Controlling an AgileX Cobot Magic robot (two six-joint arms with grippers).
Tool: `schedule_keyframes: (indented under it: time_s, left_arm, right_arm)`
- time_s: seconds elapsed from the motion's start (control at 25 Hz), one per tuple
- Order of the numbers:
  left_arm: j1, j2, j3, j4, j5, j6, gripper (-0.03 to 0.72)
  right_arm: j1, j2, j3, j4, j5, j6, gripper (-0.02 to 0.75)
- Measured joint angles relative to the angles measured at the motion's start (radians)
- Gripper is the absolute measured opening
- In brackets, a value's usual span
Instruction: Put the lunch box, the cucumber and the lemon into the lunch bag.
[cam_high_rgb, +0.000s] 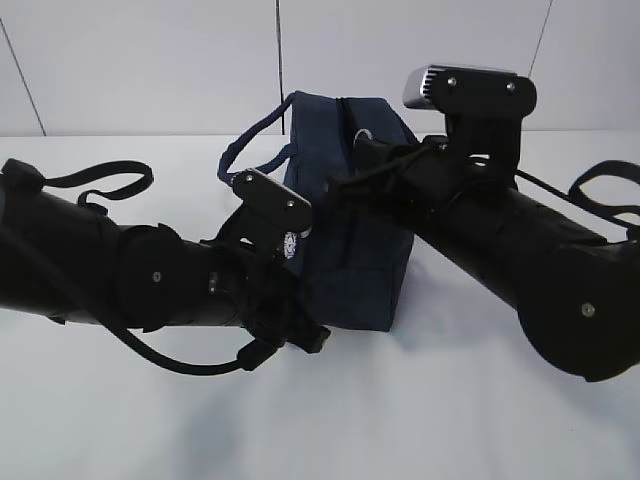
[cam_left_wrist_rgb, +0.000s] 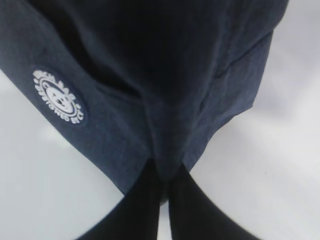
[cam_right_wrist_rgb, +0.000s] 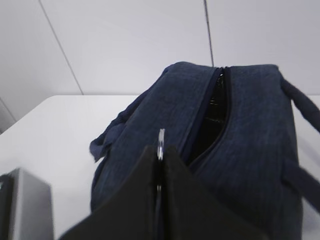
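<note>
Navy lunch bag (cam_high_rgb: 350, 260) on white bench (cam_high_rgb: 450, 420).
Bag fabric dark navy, faint woven texture; round white printed logo (cam_left_wrist_rgb: 58, 97) on its side; arms black, silver ring pull (cam_right_wrist_rgb: 161, 143).

Lunch bag (cam_right_wrist_rgb: 240, 130) interior too dark; its front hidden behind both arms.

Lunch bag (cam_high_rgb: 350, 240) on table (cam_high_rgb: 450, 420), between both arms.

Ext cam high, front-on; both wrist cams v. close on lunch bag (cam_high_rgb: 350, 200), shared.
</note>
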Motion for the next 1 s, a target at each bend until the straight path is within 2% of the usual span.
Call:
schedule_keyframes:
  time_s: [0.12, 1.0]
  left_arm:
    - [0.000, 0.000, 0.000, -0.009, -0.003, 0.000, -0.008]
    - [0.000, -0.006, 0.000, -0.013, 0.000, 0.000, -0.008]
  right_arm:
    - [-0.024, 0.000, -0.015, 0.000, 0.027, -0.006, 0.000]
    - [-0.043, 0.020, -0.028, 0.024, 0.040, -0.012, 0.000]
